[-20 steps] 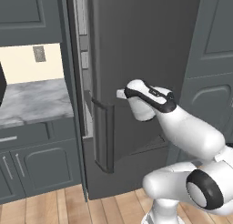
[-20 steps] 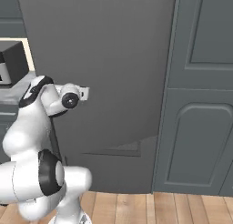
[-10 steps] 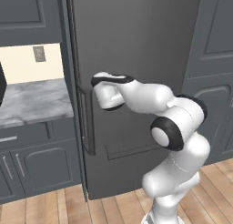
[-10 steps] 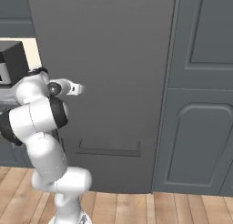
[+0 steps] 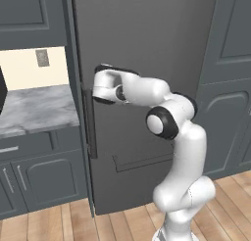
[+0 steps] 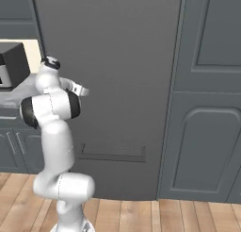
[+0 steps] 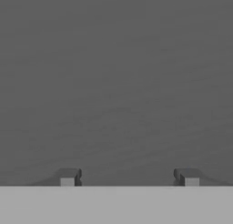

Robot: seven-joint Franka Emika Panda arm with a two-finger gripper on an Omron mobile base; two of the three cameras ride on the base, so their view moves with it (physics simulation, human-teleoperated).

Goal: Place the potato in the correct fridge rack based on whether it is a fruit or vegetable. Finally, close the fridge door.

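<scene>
Here, pincer [image 7: 129,178] empty, tips apart, against the fridge door [image 7: 118,82].

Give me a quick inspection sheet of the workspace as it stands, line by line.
Surface: grey marble counter to the left of the fridge, with a dark appliance on it.
Job's things: fridge door looks shut, flush with the front; its slim vertical handle is at its left edge. Potato and rack: nothing seen.
Clutter: nothing seen.
Grippers: gripper faces the flat door panel close up, fingers apart with nothing between them; the hand sits beside the top of the handle.
Cables: nothing seen.
Surroundings: grey panelled cabinets to the right, a wall outlet above the counter, wood floor.
</scene>
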